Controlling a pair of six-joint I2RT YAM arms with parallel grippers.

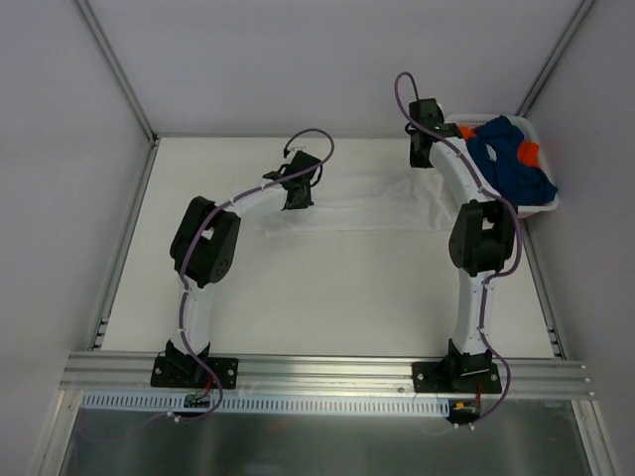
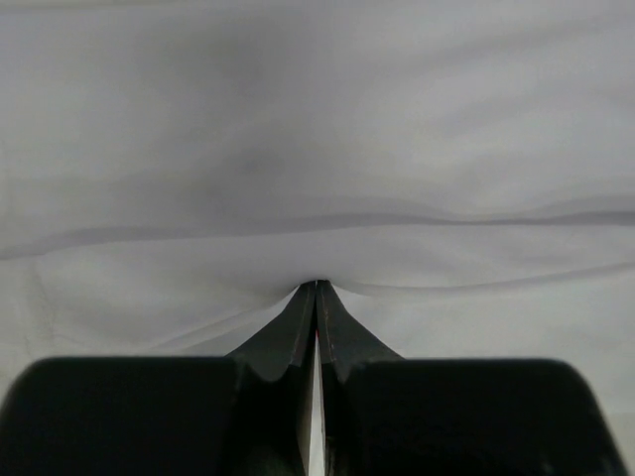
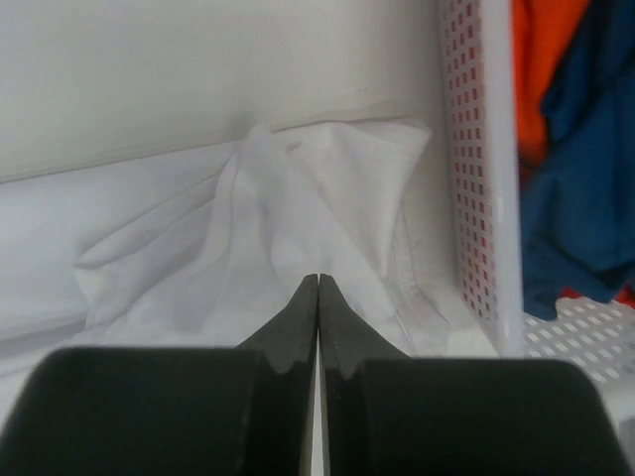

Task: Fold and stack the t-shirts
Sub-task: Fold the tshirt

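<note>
White counter (image 1: pixel 327 297) | one white t-shirt (image 1: pixel 367 206) spread at back | one blue t-shirt (image 1: pixel 501 161), one orange t-shirt (image 1: pixel 532 152) in one basket (image 3: pixel 478 198), far right | left jaws pinch the white t-shirt | right jaws pressed together over its corner

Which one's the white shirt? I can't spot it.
Start at the white plastic basket in the far right corner of the table. Just left of it lies the white t-shirt, spread out sideways. Unlike the blue shirt and orange shirt in the basket, it nearly matches the table.
</note>
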